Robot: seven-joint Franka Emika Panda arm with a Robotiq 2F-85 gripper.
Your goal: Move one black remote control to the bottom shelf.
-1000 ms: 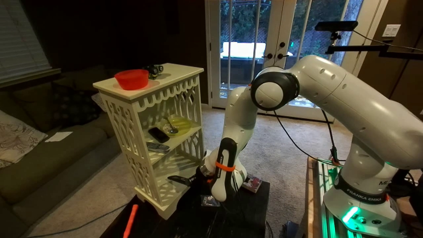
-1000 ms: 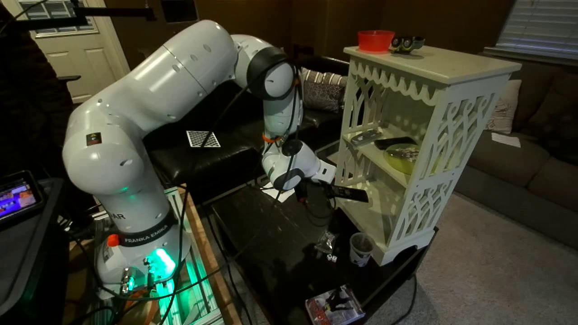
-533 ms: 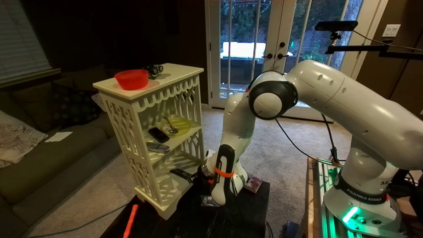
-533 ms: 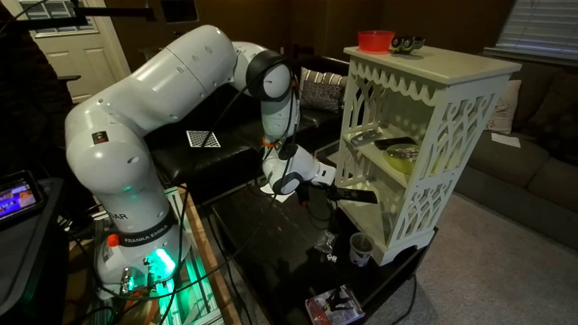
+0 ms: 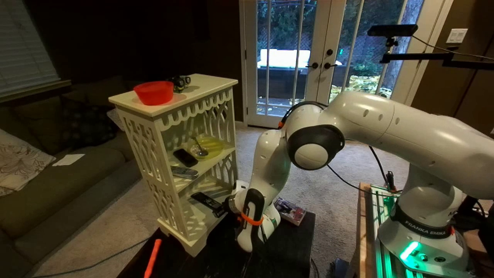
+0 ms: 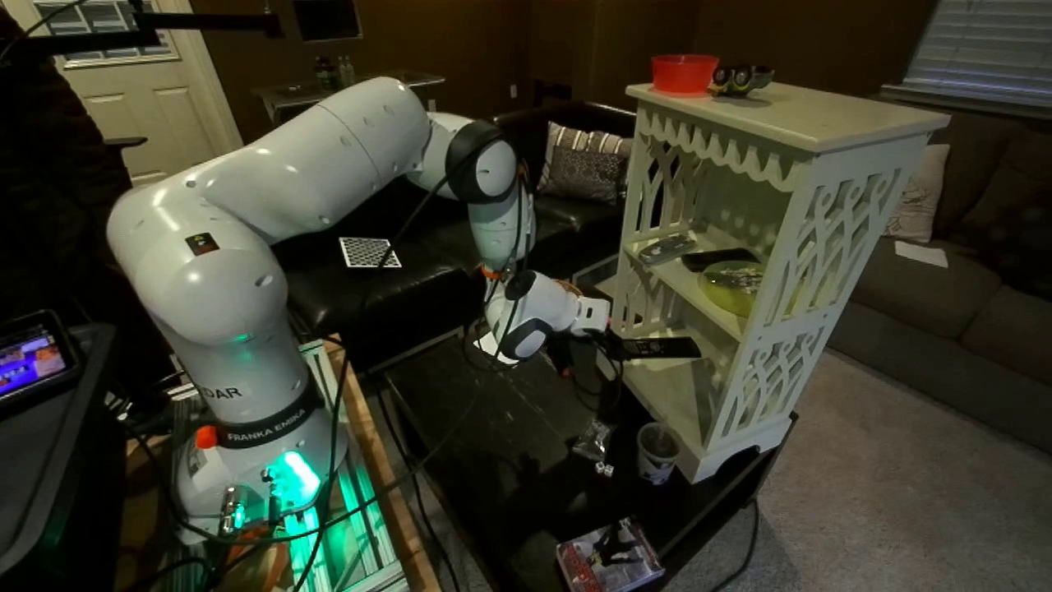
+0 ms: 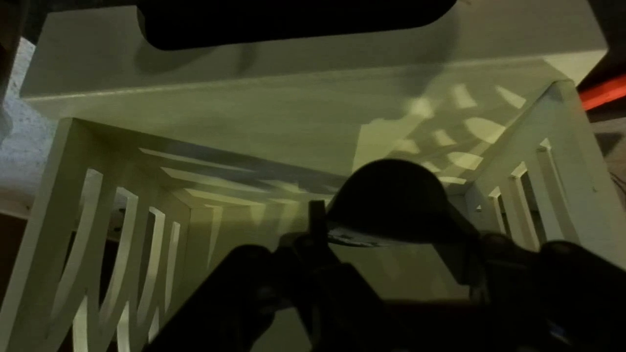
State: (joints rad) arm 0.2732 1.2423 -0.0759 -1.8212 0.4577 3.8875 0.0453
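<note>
A black tabletop (image 6: 526,510) fills the lower middle of the frame in an exterior view, with a cream-white rack (image 6: 797,326) standing on it at right. The room is dim, with pale carpet (image 5: 332,227) across the middle in an exterior view, glass-paned doors (image 5: 326,36) at top centre and an olive sofa (image 5: 77,177) along the left.

The jaws are closed on one end of the black remote control (image 5: 206,201) and hide that end; the rest reaches into the rack's lowest compartment, over the bottom shelf (image 6: 682,396) and below the middle board (image 5: 204,163). Whether it touches the shelf cannot be told. In the wrist view the jaws are near-black at the bottom, and the rounded shape right of centre is probably the remote. An orange-red stick (image 5: 153,258) is cut off by the bottom edge in an exterior view.

A red bowl (image 5: 153,93) and a toy car (image 6: 742,80) sit on the top board (image 5: 208,83). The middle board holds a grey handset (image 5: 184,172), a black phone-like slab (image 5: 185,157) and a yellow-green dish (image 5: 216,146). A cup (image 6: 657,456) stands just in front of the rack, a clear packet (image 6: 592,440) near it.
</note>
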